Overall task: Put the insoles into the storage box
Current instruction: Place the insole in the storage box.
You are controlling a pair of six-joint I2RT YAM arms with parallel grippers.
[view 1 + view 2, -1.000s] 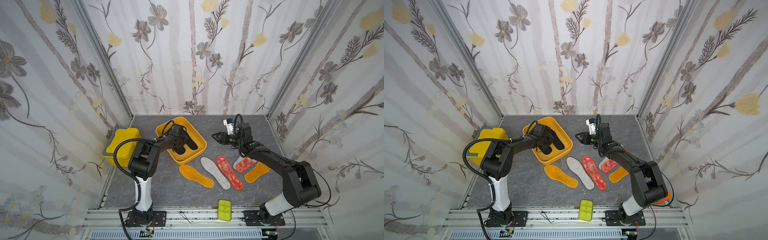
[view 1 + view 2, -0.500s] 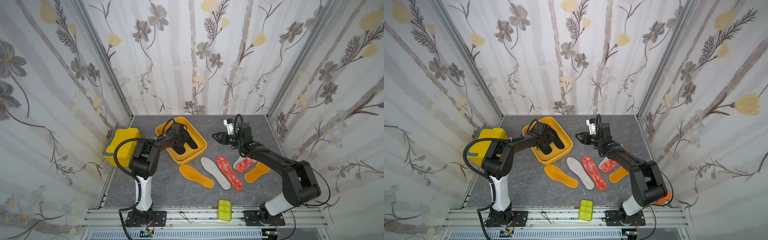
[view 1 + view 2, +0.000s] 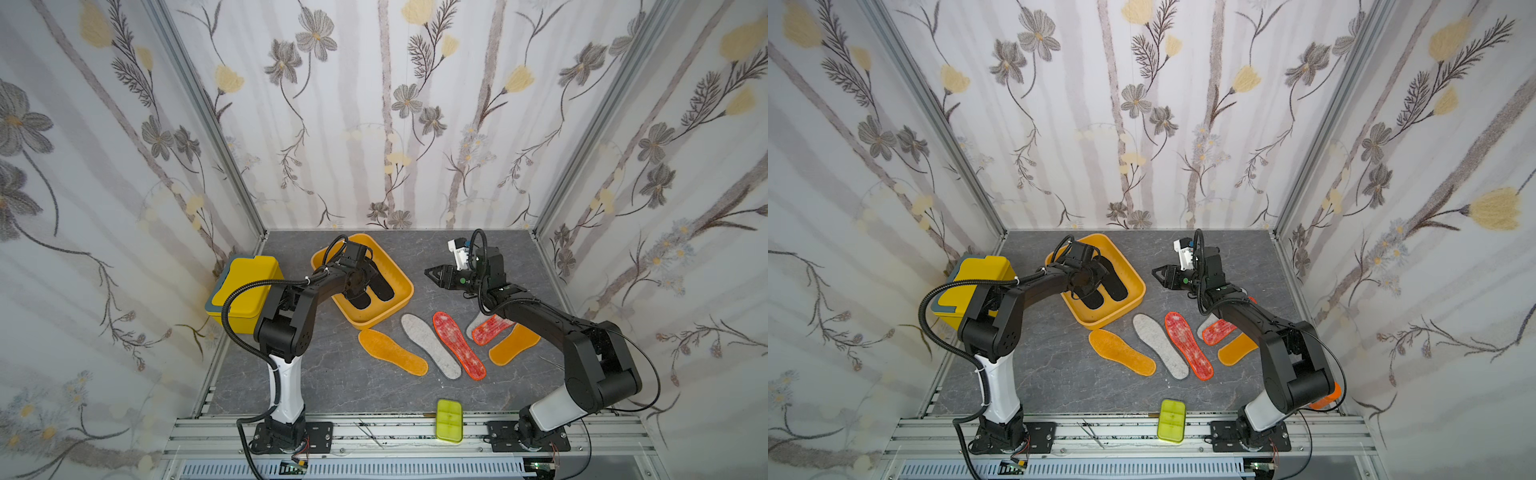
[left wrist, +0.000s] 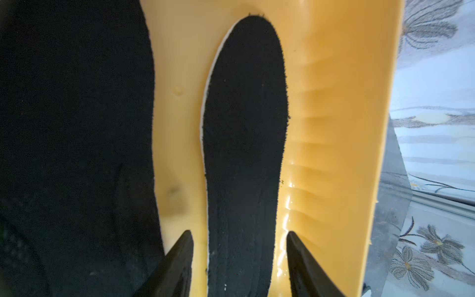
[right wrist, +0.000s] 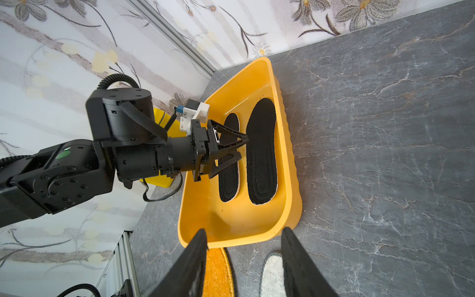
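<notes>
Stowed so far: two black insoles inside the storage box. Yet to stow: six more insoles on the bench just beside the box. Left gripper inside the box, jaws spread over one black insole; right gripper near the box, jaws spread, empty. No readable writing.

L hand over storage box w/ 2 black insoles; 6 other insoles on table.
</notes>
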